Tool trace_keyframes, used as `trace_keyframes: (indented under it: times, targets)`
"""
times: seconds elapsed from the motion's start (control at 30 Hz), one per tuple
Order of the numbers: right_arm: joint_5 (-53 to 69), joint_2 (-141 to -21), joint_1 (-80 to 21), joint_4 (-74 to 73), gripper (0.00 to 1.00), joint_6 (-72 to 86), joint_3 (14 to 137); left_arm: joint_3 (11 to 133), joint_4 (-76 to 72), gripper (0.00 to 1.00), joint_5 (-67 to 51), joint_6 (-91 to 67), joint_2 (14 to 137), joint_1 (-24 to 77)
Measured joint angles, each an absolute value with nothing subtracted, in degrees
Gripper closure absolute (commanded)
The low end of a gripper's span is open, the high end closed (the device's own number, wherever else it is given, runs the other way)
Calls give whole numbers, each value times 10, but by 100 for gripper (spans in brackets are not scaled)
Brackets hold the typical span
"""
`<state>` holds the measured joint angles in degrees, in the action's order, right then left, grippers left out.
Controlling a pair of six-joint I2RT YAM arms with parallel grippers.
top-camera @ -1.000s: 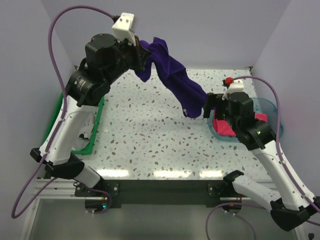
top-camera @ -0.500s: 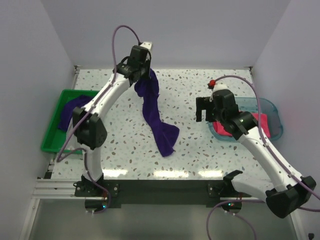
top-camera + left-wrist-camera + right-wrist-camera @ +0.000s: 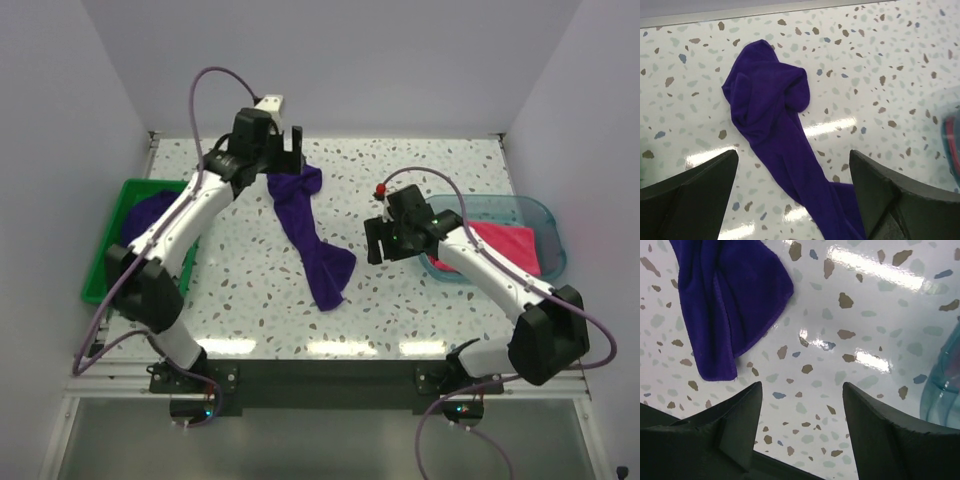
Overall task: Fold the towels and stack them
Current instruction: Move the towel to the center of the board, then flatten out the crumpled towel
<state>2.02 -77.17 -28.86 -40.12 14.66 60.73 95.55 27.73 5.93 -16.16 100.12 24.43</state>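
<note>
Now, in the top view, we log one dark purple towel (image 3: pixel 308 235) lying unfolded on the speckled table (image 3: pixel 240 270). It forms a long crumpled strip running from a bunched end at 12 o'clock toward 6 o'clock.

The left gripper (image 3: pixel 284 160) hangs over the bunched end, jaws spread wide with nothing between them. In its wrist view the cloth lies on the table below, clear of both fingers (image 3: pixel 695 185).

The right gripper (image 3: pixel 380 245) sits at 3 o'clock of the strip's lower end, jaws apart and empty. In its wrist view the towel's end lies at 11 o'clock.

A second purple towel (image 3: pixel 150 212) is heaped in the green bin (image 3: pixel 100 278) at 9 o'clock. A pink towel (image 3: pixel 508 245) lies in the teal tray (image 3: pixel 545 215) at 3 o'clock.
</note>
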Motion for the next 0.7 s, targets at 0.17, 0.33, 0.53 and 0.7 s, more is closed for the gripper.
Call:
trace_keyframes:
  times: [0.17, 0.33, 0.53, 0.7]
  targets:
    - [26, -816, -295, -373, 34, 159, 606, 825, 271, 7, 60, -192, 857, 323]
    - [25, -865, -295, -343, 45, 164, 609, 706, 265, 11, 57, -232, 830, 463]
    - [27, -956, -295, -318, 52, 166, 635, 664, 286, 18, 84, -266, 874, 559]
    - [28, -992, -295, -298, 52, 178, 652, 664, 287, 20, 120, -275, 906, 607]
